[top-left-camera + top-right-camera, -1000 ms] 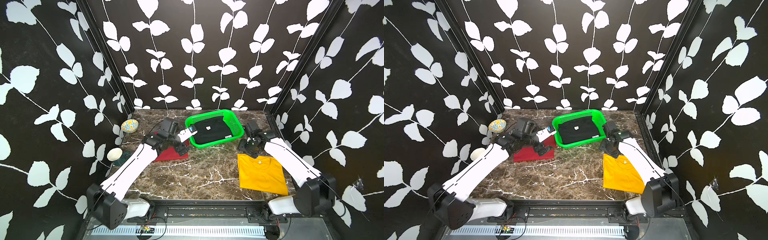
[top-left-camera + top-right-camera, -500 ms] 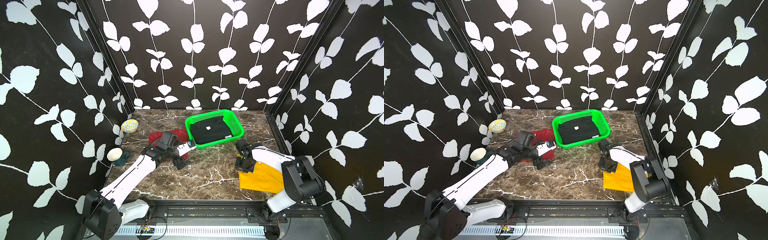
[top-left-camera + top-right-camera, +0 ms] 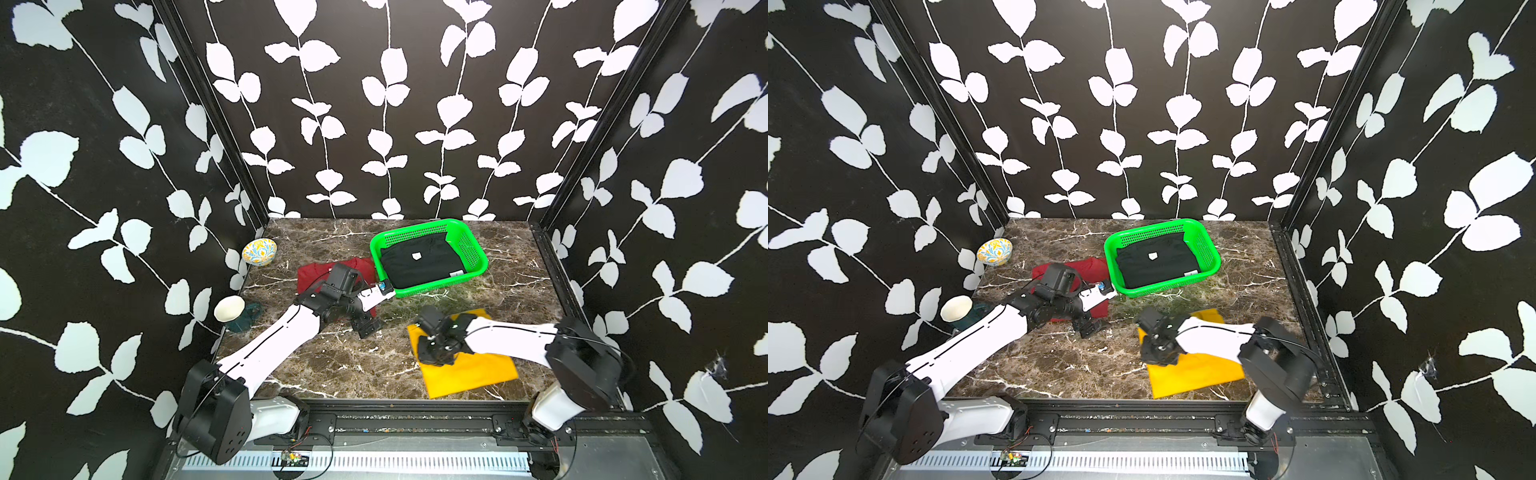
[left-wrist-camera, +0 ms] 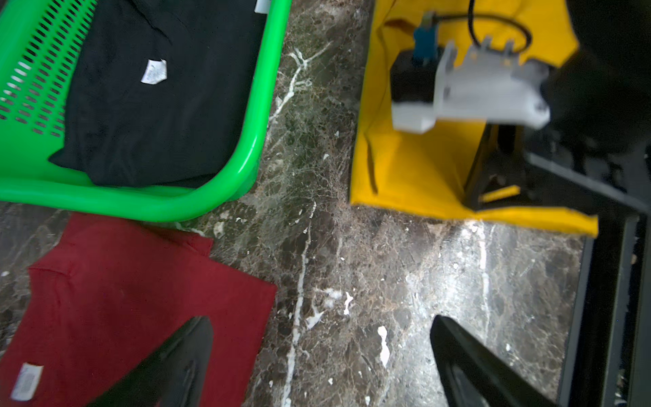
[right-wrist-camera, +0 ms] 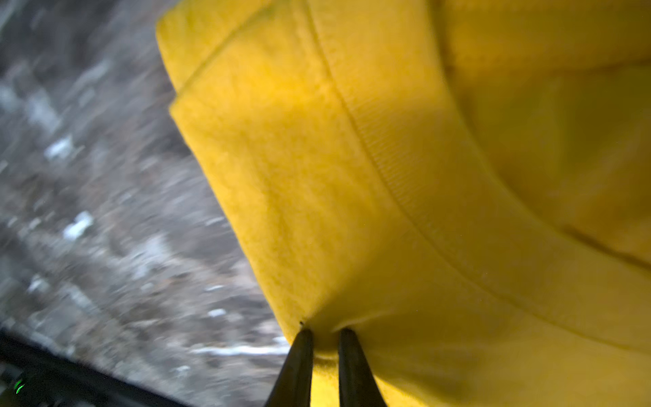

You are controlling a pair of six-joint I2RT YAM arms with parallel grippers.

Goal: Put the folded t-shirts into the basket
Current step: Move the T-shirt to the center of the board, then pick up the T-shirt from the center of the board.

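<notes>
Yellow tee [image 3: 469, 374] is now pinched: the right gripper [image 5: 326, 333] was up by the basket [image 3: 440, 287] a second ago and has since dropped onto the tee's 10 o'clock corner and clamped. Its jaws are nearly together on the folded edge, cloth puckered between them. Tee still lies on the marble table [image 3: 365, 374] at 4 o'clock, not lifted. Left gripper [image 4: 322, 352] has backed off the basket toward 6 o'clock, jaws wide apart and holding nothing, straddling the near corner of the red tee [image 3: 316, 274]. Red tee sits at 10 o'clock, right against the basket. Black tee [image 3: 419, 259] is already in the basket at 1 o'clock. So one of three is done and the second grasp looks made. Next is opening the right gripper and leaving the tee on the table; with a one-corner grip the fold would likely sag open in a lift
</notes>
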